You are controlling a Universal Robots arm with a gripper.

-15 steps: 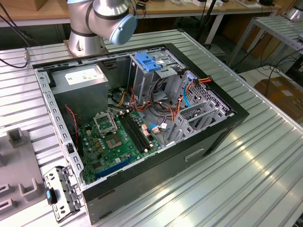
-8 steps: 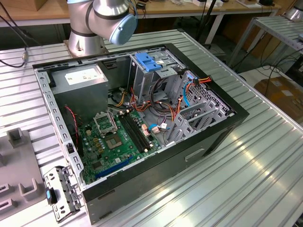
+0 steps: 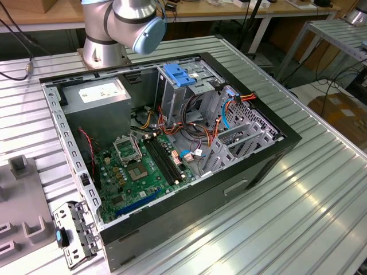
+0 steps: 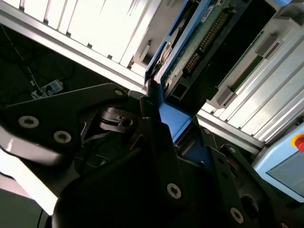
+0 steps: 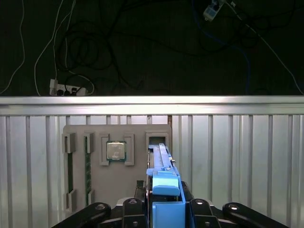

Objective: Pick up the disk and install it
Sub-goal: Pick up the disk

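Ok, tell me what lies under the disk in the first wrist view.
The disk, clamped in the gripper, hangs edge-on over a grey tray holding a chip. The disk and gripper cover the tray's part directly beneath.

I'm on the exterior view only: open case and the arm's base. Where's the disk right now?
Observer: In both wrist views the gripper is shut on the disk, which stands edge-on between its jaws.
Operator: Is it over the case yet?
Observer: No. In the first wrist view it is at a grey fixture tray, with its far end lined up with one of the tray's slots. I cannot tell whether it has lifted clear.
Operator: Anything else in that tray?
Observer: A processor chip lies in a square pocket beside that slot.
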